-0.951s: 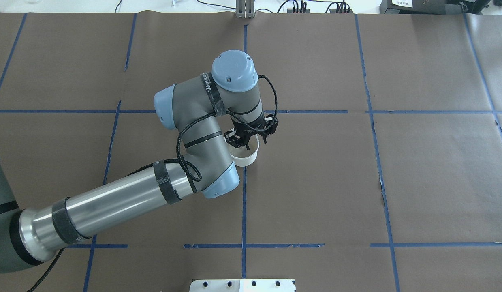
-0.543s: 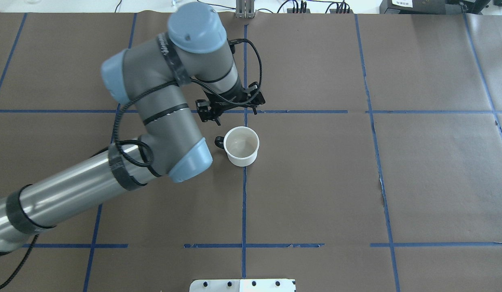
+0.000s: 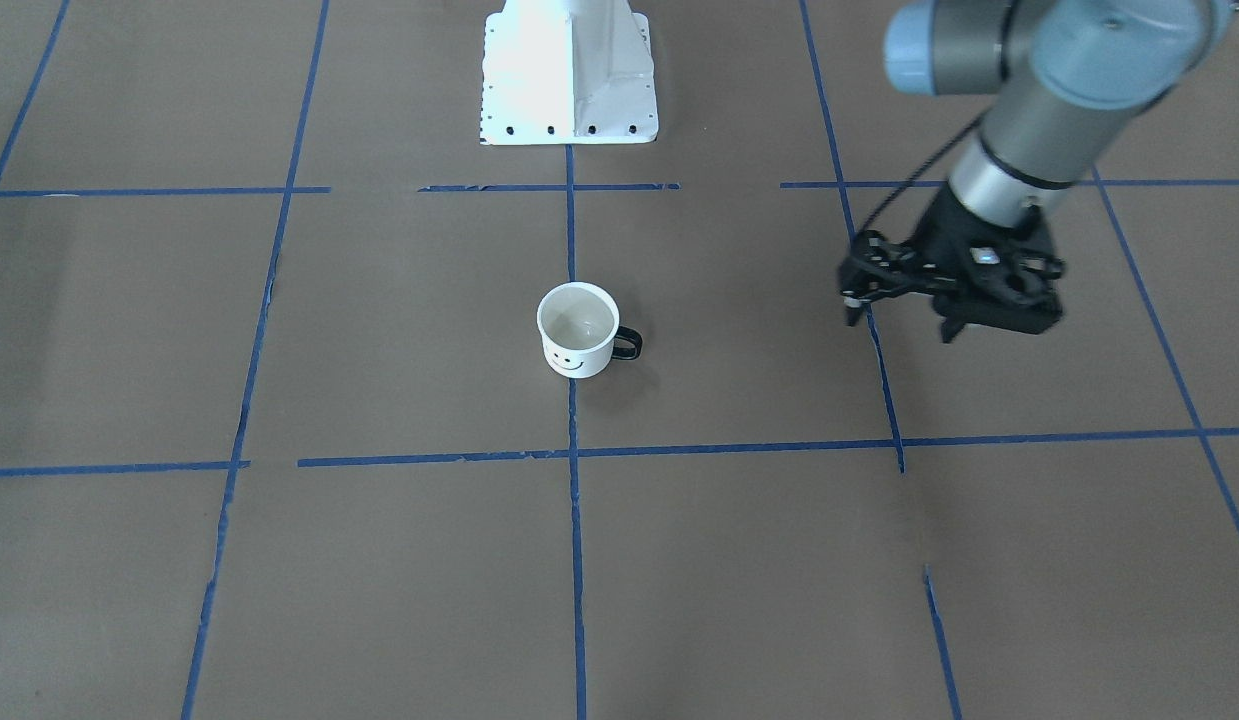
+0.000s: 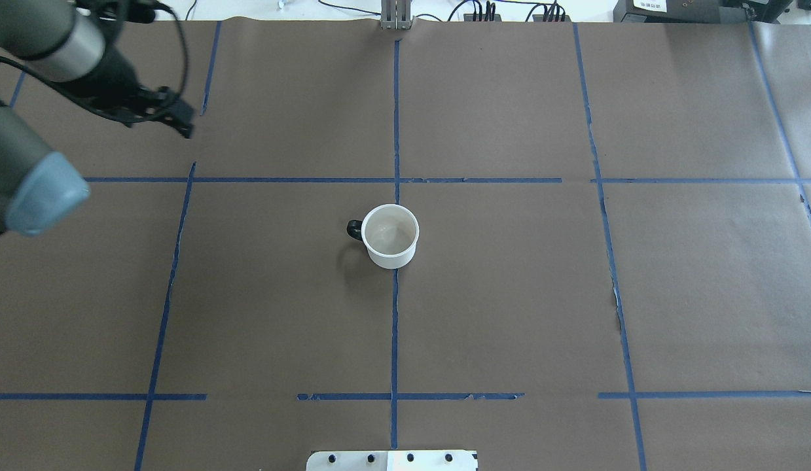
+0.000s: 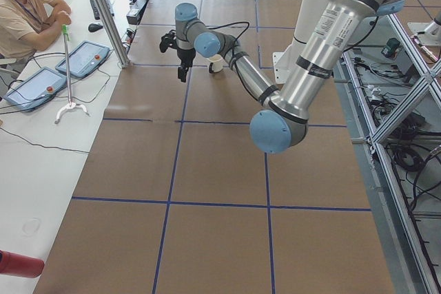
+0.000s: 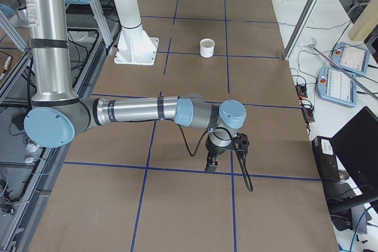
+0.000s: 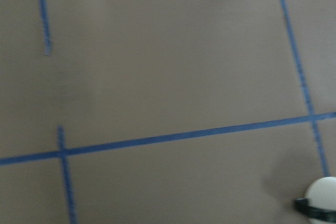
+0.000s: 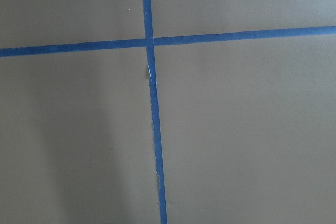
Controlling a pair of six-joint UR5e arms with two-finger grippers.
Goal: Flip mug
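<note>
- The mug (image 3: pixel 576 335) stands upright, mouth up, on the table's (image 3: pixel 279 560) centre tape line, so I judge the flip done.
- My left pincer (image 3: pixel 901 318) hangs spread and empty, well apart, leaving the mug free.
- I cannot tell whether the parked right pincer (image 6: pixel 210 166) is spread or closed.

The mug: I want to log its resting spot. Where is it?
Overhead view: the mug stands upright mid-table on the central blue tape line, handle toward the robot's left.
</note>
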